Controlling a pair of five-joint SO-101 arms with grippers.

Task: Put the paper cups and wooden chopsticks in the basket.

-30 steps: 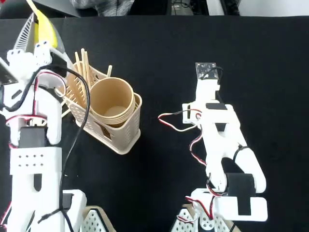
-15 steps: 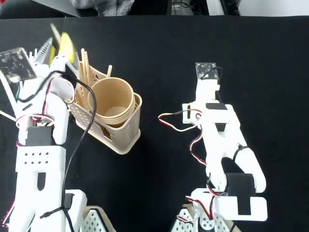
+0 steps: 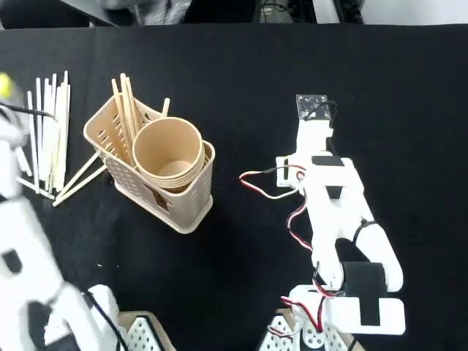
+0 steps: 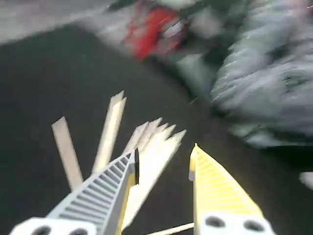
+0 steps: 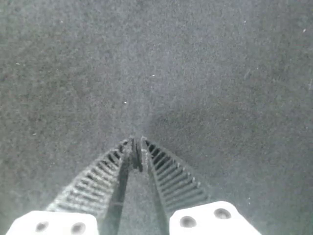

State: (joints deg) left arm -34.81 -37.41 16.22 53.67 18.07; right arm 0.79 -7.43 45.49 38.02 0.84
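Wooden chopsticks, loose [image 3: 50, 131]: a bundle lies flat on the black tabletop [image 3: 248, 58] on the left arm's side, just beside the basket. Most lie parallel, long axis running away from the arm bases. Two slanted ones angle toward the basket's foot.
Wooden chopsticks, stowed [image 3: 124, 102]: a few lean upright in one corner of the basket.
Paper cups [image 3: 168, 150]: a nested stack sits mouth-up inside the basket.
Basket [image 3: 186, 208]: pale and slatted, it stands on the tabletop between the two arms, nearer the left one.
Left arm [image 3: 22, 292]: it sits at the near left edge of the high view, with the loose bundle farther out from its base.
Left jaws: spread open and holding nothing. In the left wrist view the stick ends [image 4: 146, 142] fan out just ahead of the tips.
Right arm [image 3: 329, 197]: folded on the far side of the basket from the loose sticks, well apart from them.
Right jaws: closed on nothing, pointing down at bare tabletop.
Key relation: the bundle lies ahead of your left jaws. Its long axis runs roughly the way they point, so the open gap spans the sticks crosswise.
Nearer arm: the left, clearly.
Progress: cups look done; by my reading the loose bundle is what remains.
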